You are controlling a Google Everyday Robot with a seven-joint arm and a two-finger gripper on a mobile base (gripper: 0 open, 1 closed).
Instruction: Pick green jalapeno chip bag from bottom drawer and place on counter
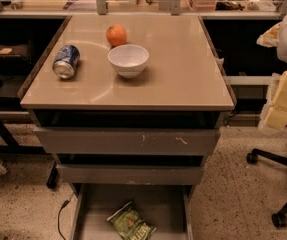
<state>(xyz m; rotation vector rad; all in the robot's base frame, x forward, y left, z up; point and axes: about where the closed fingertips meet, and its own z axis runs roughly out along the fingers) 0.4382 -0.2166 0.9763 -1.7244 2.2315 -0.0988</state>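
The gripper is being shown at the far right edge of the camera view, to the right of the counter, but its opening cannot be told. The green jalapeno chip bag (131,223) is being seen lying flat and skewed on the floor of the bottom drawer (95,204), pulled out below the two upper drawers. The pick is judged not yet begun. A descent into the drawer onto the bag is being called for next, then a lift to the counter (183,74), beside the white bowl (128,60).
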